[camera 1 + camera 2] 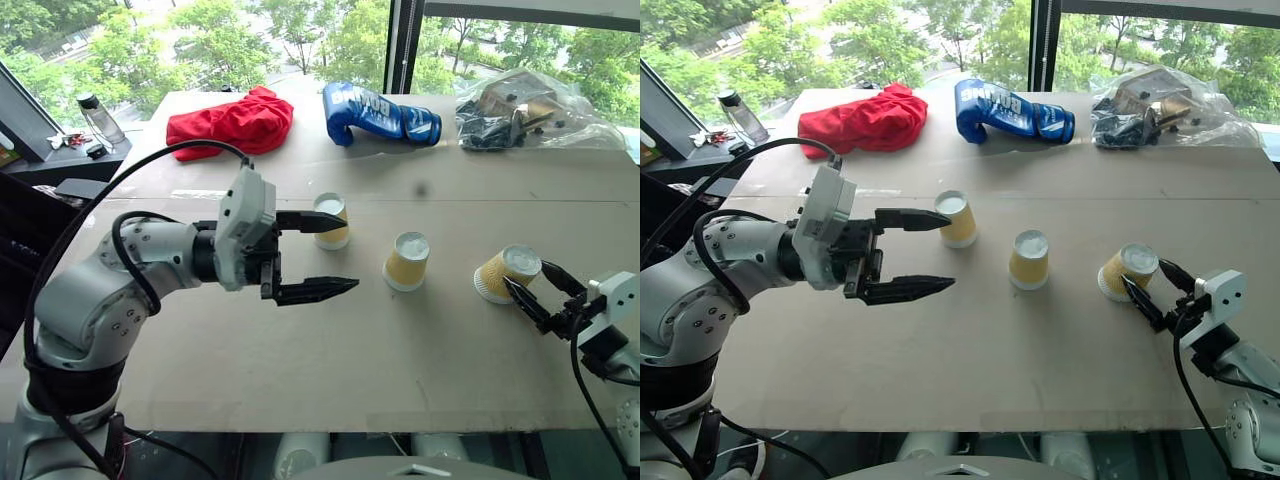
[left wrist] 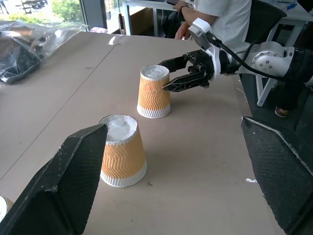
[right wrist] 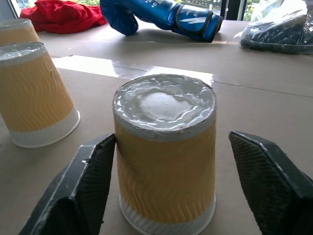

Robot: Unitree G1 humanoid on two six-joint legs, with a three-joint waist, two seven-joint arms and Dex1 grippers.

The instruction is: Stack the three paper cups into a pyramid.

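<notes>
**A:** How do the jaws stand?

**B:** The left gripper point(image 1: 348, 254) is spread wide and holds nothing. It hangs over the table point(image 1: 400, 360), pointing across it, with its upper finger just beside the left cup point(image 1: 332, 222). The right gripper point(image 1: 525, 276) is parted round the right cup point(image 1: 515, 262). In the right wrist view one finger point(image 3: 83, 181) touches the cup's ribbed side, and the other point(image 3: 274, 176) stands apart from it. So it has not closed on the cup.

**A:** And the rest, biggest first?

**B:** The table is a wide tan board. At its far edge, from the robot's left to its right, lie a red cloth point(image 1: 230, 122), a blue glove point(image 1: 380, 115) and a clear bag point(image 1: 530, 110) of dark items. A bottle point(image 1: 100, 118) stands on a dark ledge beyond the far left corner. In the left wrist view a person point(image 2: 225, 14) in a white top is beyond the right arm.

**A:** The cups?

**B:** All three sit on the table in a loose row across the middle, upside down with the white base up. None is stacked. The middle cup point(image 1: 407, 261) stands alone between the other two, clear of both grippers.
</notes>
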